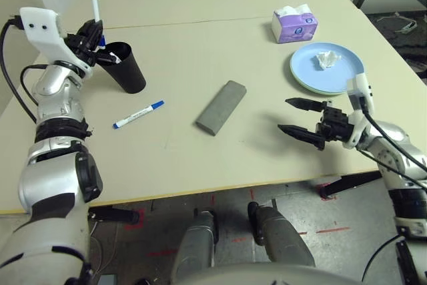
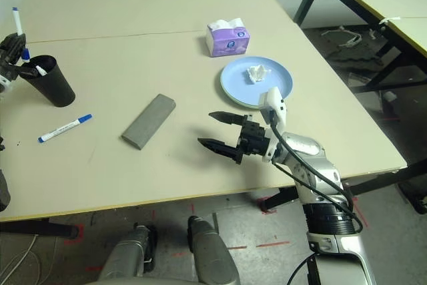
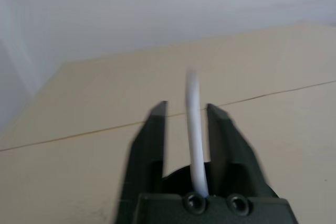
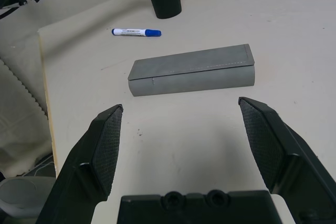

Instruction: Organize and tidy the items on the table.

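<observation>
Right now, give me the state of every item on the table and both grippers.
Black tapered cup: upright.
White marker: upright over the cup, between the left gripper fingers.
Second white marker: flat, capped.
Grey oblong case: closed, flat.
Crumpled tissue: on light-blue plate.
Right gripper: open, empty.

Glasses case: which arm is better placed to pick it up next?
Right. The right gripper hangs open just beside the grey glasses case, and its wrist view faces the case squarely. The left gripper is busy at the black cup with a marker between its fingers.
</observation>
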Action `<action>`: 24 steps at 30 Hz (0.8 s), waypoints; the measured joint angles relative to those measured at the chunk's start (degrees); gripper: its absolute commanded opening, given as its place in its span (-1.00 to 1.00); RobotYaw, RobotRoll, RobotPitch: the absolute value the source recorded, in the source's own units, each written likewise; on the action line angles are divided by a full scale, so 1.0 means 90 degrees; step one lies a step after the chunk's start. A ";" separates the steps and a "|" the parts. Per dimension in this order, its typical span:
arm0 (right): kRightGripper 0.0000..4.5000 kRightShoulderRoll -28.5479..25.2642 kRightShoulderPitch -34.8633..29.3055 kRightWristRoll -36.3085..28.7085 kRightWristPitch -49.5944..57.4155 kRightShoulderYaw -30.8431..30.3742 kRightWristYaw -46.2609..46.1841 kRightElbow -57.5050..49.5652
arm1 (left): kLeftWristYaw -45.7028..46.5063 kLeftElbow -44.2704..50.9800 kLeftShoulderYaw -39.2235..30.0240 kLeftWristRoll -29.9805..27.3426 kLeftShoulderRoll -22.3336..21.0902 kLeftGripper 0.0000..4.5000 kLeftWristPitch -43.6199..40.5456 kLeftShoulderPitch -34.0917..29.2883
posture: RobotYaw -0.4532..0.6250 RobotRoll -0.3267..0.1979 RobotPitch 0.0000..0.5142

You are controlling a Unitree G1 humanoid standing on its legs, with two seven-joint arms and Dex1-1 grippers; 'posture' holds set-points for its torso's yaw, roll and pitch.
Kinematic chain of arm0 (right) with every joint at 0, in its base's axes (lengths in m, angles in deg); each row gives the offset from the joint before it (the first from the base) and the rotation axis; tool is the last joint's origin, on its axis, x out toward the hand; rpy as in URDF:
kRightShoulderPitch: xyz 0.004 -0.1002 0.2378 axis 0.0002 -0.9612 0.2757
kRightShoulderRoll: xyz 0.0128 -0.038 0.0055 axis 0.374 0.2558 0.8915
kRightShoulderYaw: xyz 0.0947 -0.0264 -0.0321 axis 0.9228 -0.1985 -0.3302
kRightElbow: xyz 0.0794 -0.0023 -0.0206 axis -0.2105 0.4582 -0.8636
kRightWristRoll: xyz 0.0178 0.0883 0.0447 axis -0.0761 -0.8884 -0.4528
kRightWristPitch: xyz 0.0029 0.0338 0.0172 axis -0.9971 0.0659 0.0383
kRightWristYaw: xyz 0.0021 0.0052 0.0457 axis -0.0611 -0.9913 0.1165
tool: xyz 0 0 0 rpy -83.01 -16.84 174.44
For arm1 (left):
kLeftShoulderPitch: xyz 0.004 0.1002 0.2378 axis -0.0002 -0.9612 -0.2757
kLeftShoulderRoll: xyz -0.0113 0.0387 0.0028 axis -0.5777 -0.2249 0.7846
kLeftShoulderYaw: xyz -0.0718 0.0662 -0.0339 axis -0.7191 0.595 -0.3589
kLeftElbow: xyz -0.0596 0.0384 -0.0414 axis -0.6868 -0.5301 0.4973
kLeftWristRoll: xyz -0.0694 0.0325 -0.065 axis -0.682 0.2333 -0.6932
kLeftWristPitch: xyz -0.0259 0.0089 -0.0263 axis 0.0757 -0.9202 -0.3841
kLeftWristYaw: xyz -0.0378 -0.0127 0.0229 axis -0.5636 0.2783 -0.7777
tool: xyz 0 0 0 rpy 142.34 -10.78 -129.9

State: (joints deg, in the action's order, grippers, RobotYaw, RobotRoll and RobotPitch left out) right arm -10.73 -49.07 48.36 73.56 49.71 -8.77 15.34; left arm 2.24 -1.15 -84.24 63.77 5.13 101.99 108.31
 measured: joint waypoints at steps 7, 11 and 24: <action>1.00 0.0005 0.0002 0.0029 0.0000 -0.0046 0.0008 0.0002 | -0.0089 0.0008 -0.0116 -0.0197 -0.0030 0.99 -0.0007 -0.0141 | -0.46 0.25 -0.31; 1.00 0.0073 0.0011 0.0034 0.0000 -0.0122 0.0007 0.0003 | -0.0420 0.0283 -0.0289 -0.0500 -0.0048 0.99 -0.0113 -0.0294 | -0.47 0.25 -0.31; 1.00 0.0088 -0.0004 0.0033 0.0000 -0.0149 0.0022 0.0006 | -0.3106 0.4239 0.0231 -0.2082 -0.1624 0.99 -0.4030 -0.1052 | -0.45 0.25 -0.30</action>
State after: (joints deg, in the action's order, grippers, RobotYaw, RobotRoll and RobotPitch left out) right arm -9.94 -49.10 48.66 73.55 48.37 -8.57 15.39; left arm -25.71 37.00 -82.16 45.03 -9.49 65.72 98.84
